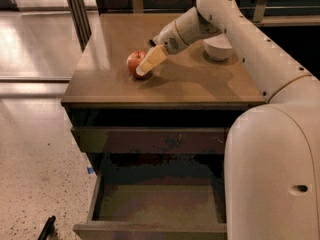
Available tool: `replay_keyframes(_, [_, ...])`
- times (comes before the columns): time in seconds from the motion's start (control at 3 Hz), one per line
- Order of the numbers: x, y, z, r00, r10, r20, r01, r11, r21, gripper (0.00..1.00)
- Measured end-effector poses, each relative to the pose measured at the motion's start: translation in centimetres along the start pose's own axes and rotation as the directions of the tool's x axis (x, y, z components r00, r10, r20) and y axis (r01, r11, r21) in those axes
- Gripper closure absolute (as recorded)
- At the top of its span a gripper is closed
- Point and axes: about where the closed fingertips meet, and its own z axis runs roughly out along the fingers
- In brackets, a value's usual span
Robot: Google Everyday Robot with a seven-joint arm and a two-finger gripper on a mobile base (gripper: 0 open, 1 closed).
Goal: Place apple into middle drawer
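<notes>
Nearest you, the middle drawer (155,201) stands pulled out over a pale speckled floor (35,134), its flat brown bottom in view. Above it sits a shut drawer front (150,140) with pale scratches, then the brown cabinet top (200,84). The red-orange apple (134,63) rests there, left of centre. The gripper (141,70) is against its right side; you cannot tell whether it grips. A white bowl (218,48) stands farther back.
</notes>
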Motion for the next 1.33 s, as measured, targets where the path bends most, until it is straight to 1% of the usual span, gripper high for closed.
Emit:
replay_keyframes(0.33, [-0.08, 0.06, 1.04, 0.999, 0.039, 0.011, -0.038, 0.9984, -0.042, 0.00])
replay_keyframes(0.67, [-0.58, 0.09, 1.73, 0.999, 0.050, 0.019, -0.048, 0.9971, -0.059, 0.00])
replay_keyframes(1.0, [-0.60, 0.09, 1.75, 0.999, 0.050, 0.019, -0.049, 0.9970, -0.060, 0.18])
replay_keyframes(1.33, [-0.60, 0.09, 1.75, 0.999, 0.050, 0.019, -0.049, 0.9970, -0.060, 0.41])
